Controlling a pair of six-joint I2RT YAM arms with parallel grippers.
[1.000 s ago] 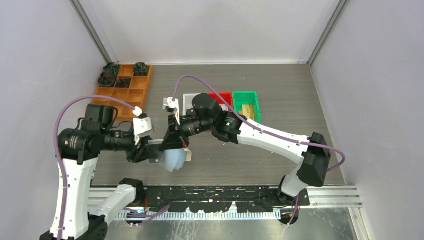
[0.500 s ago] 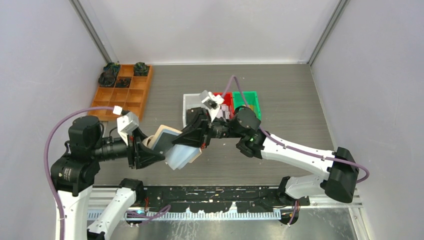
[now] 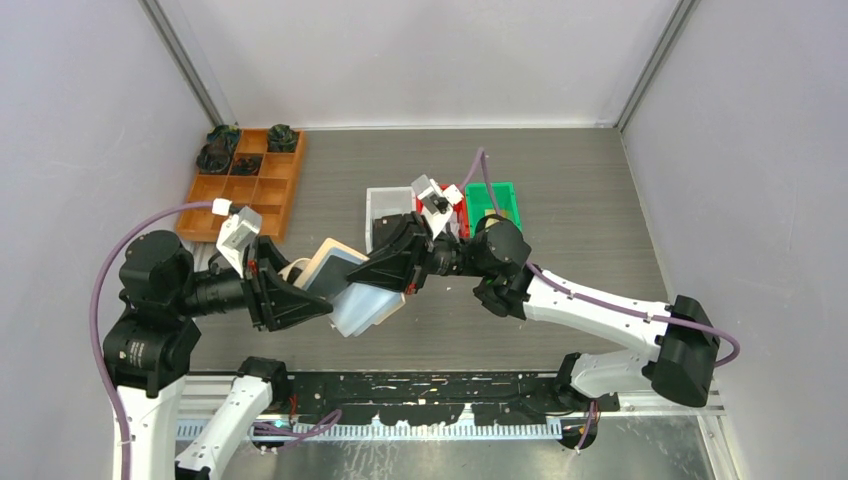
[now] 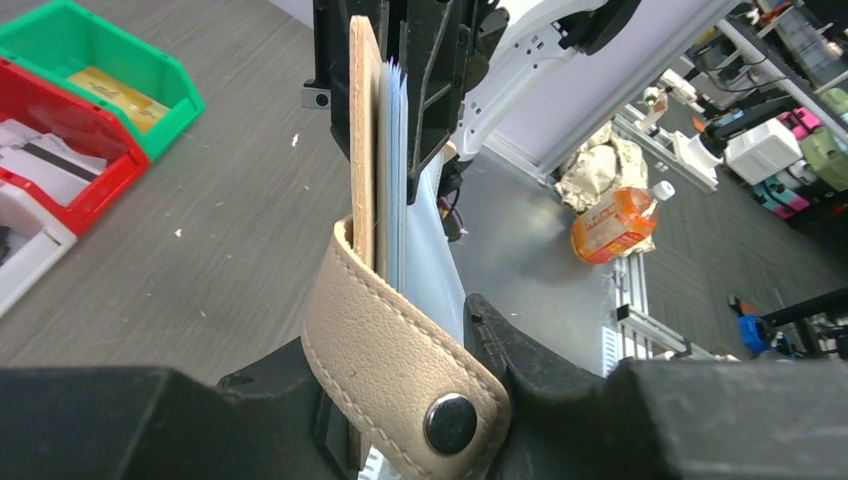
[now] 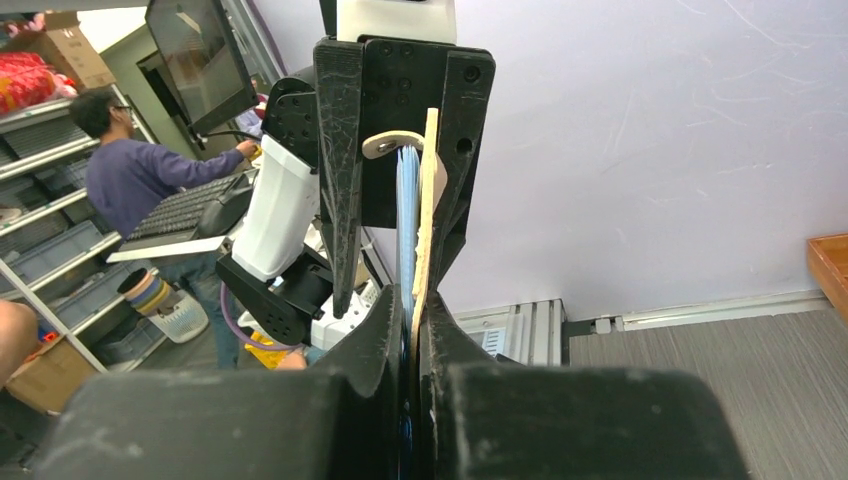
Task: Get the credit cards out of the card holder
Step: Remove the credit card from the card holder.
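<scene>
Top external: card holder (image 3: 357, 306) is off the table (image 3: 570, 170), held in the air between the two arms, near side of the bins. Left gripper (image 3: 312, 300) is part open around its strap end. Right gripper (image 3: 388, 276) is pinched narrow on the opposite edge.

Left wrist: holder is edge-on and upright, tan cover on the left, blue-grey pockets on the right, snap strap (image 4: 400, 345) looped across the near end. Gold-yellow card (image 4: 112, 90) lies in the green bin (image 4: 175, 110). White cards (image 4: 38, 160) lie in the red bin (image 4: 100, 185). Whether any cards sit in the pockets: cannot tell.
</scene>
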